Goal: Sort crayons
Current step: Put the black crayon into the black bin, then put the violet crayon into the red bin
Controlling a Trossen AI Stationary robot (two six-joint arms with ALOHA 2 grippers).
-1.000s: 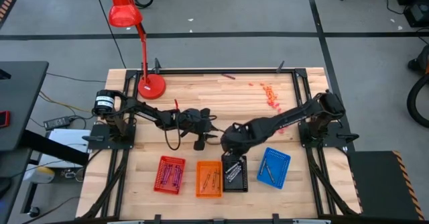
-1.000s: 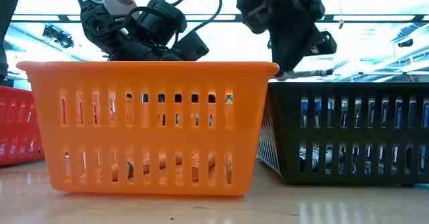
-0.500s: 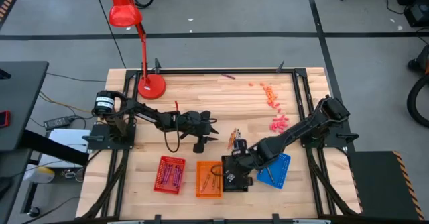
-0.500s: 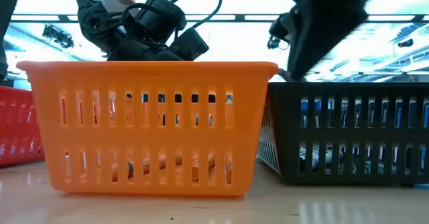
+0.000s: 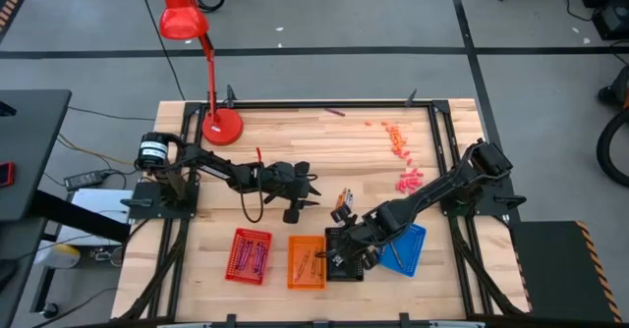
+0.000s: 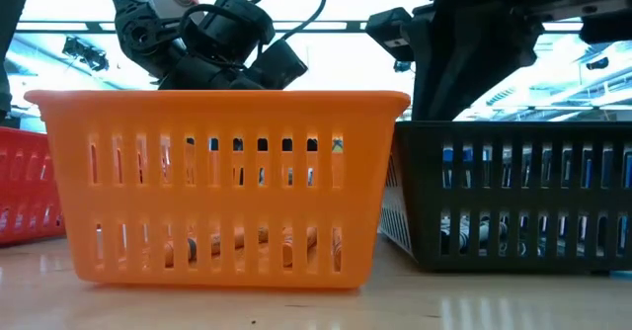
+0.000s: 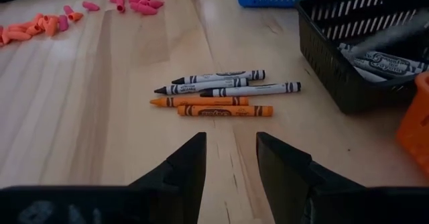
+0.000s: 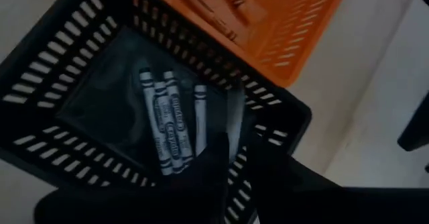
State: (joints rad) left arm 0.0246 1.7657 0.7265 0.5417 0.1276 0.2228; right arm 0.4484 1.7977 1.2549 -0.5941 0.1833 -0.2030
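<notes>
Several loose crayons (image 7: 221, 96), grey and orange, lie flat on the table (image 5: 343, 202) between my two grippers. My left gripper (image 7: 231, 157) is open and empty, level above the table just left of them (image 5: 307, 200). My right gripper (image 8: 241, 160) is open over the black tray (image 8: 87, 117), which holds several grey crayons (image 8: 167, 127). A blurred grey crayon (image 8: 234, 113) shows just beyond its fingertips over the tray, and also in the left wrist view (image 7: 392, 39). I cannot tell whether it touches the fingers.
Four mesh trays stand in a row near the front edge: red (image 5: 249, 255), orange (image 5: 306, 262), black (image 6: 513, 202) and blue (image 5: 408, 238). Pink and orange bits (image 5: 398, 141) lie at the back right. A red desk lamp (image 5: 221, 127) stands at the back left.
My right gripper has gone from beside the loose crayons toward the table's near edge, carrying a grey crayon, and now hangs over the black tray. The crayon now shows blurred below its fingers. The loose crayons have stayed where they were.
</notes>
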